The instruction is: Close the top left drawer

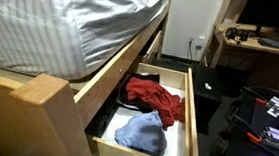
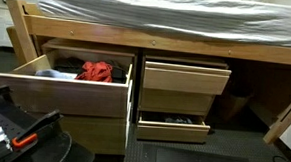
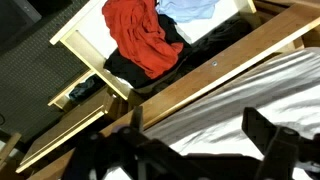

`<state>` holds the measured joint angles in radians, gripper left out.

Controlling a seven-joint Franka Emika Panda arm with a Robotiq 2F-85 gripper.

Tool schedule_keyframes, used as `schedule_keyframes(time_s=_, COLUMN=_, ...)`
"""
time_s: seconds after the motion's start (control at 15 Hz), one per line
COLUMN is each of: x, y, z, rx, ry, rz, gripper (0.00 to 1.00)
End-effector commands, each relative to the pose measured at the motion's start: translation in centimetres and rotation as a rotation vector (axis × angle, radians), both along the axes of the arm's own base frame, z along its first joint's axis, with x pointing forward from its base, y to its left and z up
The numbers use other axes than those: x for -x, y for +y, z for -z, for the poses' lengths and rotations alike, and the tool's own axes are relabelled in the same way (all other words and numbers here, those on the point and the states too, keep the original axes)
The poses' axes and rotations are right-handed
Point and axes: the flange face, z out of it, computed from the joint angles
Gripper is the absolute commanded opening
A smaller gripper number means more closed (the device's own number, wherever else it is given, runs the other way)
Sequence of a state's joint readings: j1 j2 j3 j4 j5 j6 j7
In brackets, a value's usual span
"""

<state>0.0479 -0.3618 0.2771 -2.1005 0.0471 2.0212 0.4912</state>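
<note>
The top left drawer [image 2: 60, 95] of light pine is pulled far out from the bed frame in both exterior views; its side wall [image 1: 190, 112] runs toward the camera. It holds a red garment [image 1: 158, 98], a blue garment [image 1: 142, 131] and dark cloth. The wrist view shows the drawer [image 3: 95, 55] with the red garment [image 3: 140, 35] and blue garment [image 3: 195, 8] at the top. My gripper [image 3: 200, 135] is open and empty, up over the striped mattress [image 3: 240, 90], apart from the drawer. The arm does not show in the exterior views.
The mattress [image 2: 169, 10] lies on the pine bed frame. To the right is a closed drawer [image 2: 186, 75], and a top and a bottom one [image 2: 173, 121] are slightly open. A black cabinet [image 1: 206, 93] and a desk [image 1: 258, 42] stand beyond the drawer. Black equipment [image 2: 22, 135] sits in the foreground.
</note>
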Motion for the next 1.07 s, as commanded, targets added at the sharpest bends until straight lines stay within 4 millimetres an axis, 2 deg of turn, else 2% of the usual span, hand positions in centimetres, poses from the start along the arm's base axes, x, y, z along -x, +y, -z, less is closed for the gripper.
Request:
schedule_keyframes(time_s=0.0, x=0.0, y=0.0, z=-0.1, rx=0.0, ry=0.001, rz=0.0, gripper=1.0)
schedule_keyframes(time_s=0.6, x=0.0, y=0.0, z=-0.1, rx=0.0, ry=0.001, rz=0.0, gripper=1.0)
schedule_keyframes(time_s=0.67, x=0.1, y=-0.4, z=-1.0, rx=0.016, ry=-0.038, rz=0.041, gripper=1.0)
schedule_keyframes(time_s=0.73, x=0.1, y=-1.9, z=-0.8, rx=-0.004, ry=-0.015, rz=0.125, gripper=1.0)
schedule_keyframes(time_s=0.8, x=0.1, y=-3.5, z=0.4, rx=-0.032, ry=0.032, rz=0.188, gripper=1.0)
schedule_keyframes(time_s=0.87, x=0.4, y=-5.9, z=3.7, rx=-0.025, ry=0.085, rz=0.225, gripper=1.0)
schedule_keyframes(time_s=1.0, x=1.3, y=-8.1, z=7.6, rx=-0.015, ry=0.174, rz=0.296, gripper=1.0)
